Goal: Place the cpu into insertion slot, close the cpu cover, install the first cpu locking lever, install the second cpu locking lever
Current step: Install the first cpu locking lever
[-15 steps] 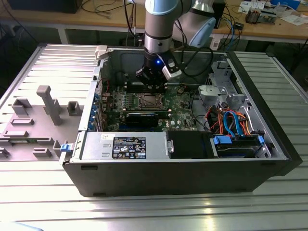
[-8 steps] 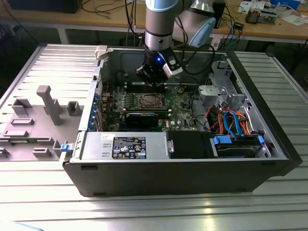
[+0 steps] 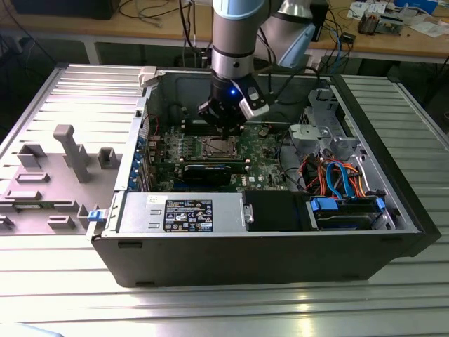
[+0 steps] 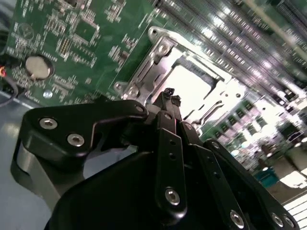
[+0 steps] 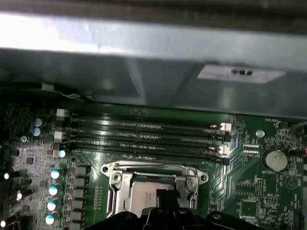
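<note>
The open computer case [image 3: 119,232] lies on a metal table with my gripper [image 3: 224,128] lowered over the green board. The cpu [image 4: 189,88] sits in the insertion slot [image 5: 111,168], its silver top bright in both wrist views [image 5: 141,195]. The cpu cover [image 4: 146,72] lies flat around it as a silvery frame [image 5: 125,186]. My black fingers [image 4: 168,124] come together at their tips, shut with nothing visible between them, just above the edge of the slot [image 3: 219,146]. A thin metal locking lever [image 4: 211,112] runs along one side of the slot.
Long memory slots [image 5: 144,139] lie beside the socket, and a coin battery [image 5: 271,159] sits on the board. A black expansion card [image 3: 207,172], the power supply [image 3: 182,210] and a drive cage with cables [image 3: 337,175] crowd the case. A grey fixture [image 3: 70,151] stands outside it.
</note>
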`<move>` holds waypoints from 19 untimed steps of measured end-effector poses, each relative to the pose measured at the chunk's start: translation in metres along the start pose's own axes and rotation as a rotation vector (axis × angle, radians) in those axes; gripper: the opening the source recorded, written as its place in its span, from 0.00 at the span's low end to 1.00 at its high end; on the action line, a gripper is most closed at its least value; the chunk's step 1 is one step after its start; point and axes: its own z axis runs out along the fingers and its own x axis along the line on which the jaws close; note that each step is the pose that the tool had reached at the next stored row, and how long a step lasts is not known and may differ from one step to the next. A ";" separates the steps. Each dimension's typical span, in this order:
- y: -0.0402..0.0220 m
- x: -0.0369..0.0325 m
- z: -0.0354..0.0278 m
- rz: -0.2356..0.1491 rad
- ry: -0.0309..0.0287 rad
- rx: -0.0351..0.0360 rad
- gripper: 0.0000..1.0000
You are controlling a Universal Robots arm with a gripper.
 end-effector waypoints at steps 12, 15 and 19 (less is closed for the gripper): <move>-0.0092 0.0003 -0.0012 0.000 0.0000 0.0001 0.11; -0.0093 0.0000 -0.0014 0.000 0.0000 0.0002 0.11; -0.0093 -0.0007 -0.0017 0.000 0.0000 0.0001 0.11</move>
